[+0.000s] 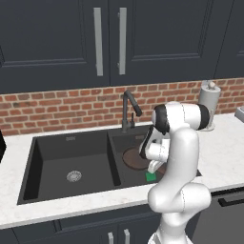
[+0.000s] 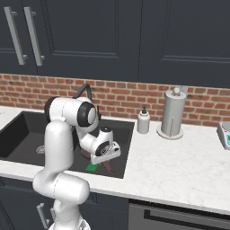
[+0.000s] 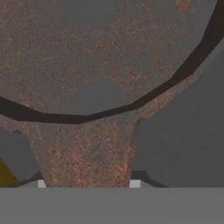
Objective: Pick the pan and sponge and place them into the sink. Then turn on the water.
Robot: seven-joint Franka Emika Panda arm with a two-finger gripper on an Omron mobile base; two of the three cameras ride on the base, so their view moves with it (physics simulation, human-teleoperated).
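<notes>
Pan (image 1: 132, 158) lies down in the right basin of the black sink (image 1: 71, 143), its brownish inside facing up, and the white arm reaches over the basin's front right part with its end effector (image 1: 153, 167) lowered into it. In the hand view the rusty-brown pan handle (image 3: 85, 153) runs straight down from the dark rim to the bottom edge, right between two small pale finger tips (image 3: 134, 183) — the jaws look drawn in close on either side of that handle, pinching it, though the contact itself sits at the very edge of the picture. Just below the end effector, on the basin floor near the front wall, sits the sponge (image 1: 151, 177), a small bright green block; a sliver of yellow shows at the lower left of the hand view.

The dark gooseneck faucet (image 1: 129, 107) stands behind the divider between the two basins, its spout pointing over the right one. The left basin holds a round silver drain (image 1: 74, 176). On the pale tabletop (image 2: 179, 161) to the right of the sink stand a small soap bottle (image 2: 143, 120) and, beyond it, a paper towel holder (image 2: 173, 112) — both against the brick wall (image 1: 57, 107), well apart from the arm.
</notes>
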